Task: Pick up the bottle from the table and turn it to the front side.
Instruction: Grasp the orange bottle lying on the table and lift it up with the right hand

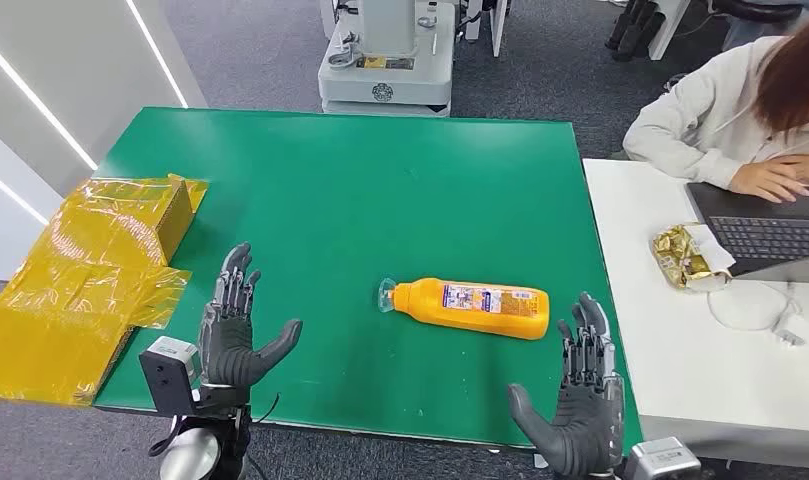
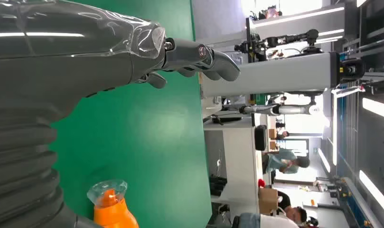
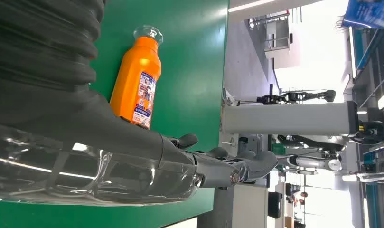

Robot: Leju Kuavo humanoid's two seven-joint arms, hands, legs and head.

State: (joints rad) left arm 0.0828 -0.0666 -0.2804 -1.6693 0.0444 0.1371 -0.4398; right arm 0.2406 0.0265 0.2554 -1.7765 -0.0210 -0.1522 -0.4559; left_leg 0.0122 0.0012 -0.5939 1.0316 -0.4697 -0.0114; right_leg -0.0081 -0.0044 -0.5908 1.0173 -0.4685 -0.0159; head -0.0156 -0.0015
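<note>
On the green-topped bench (image 1: 380, 180), an orange plastic bottle with a clear cap and printed label (image 1: 472, 307) lies on its side, cap pointing toward the left robot hand (image 1: 235, 335). Both that and the right robot hand (image 1: 578, 405) hover near the front edge, fingers spread, holding nothing, apart from the bottle.

Bottle (image 1: 472, 307): orange plastic, with a clear cap and a printed label in blue, white and red on its side.
Pose: lying on its side, cap pointing toward the table's left edge, base toward its right edge.
Place: on the green table (image 1: 380, 180), in the near right part, close to the front edge.
Contact: resting on the table, touched by nothing else.
</note>
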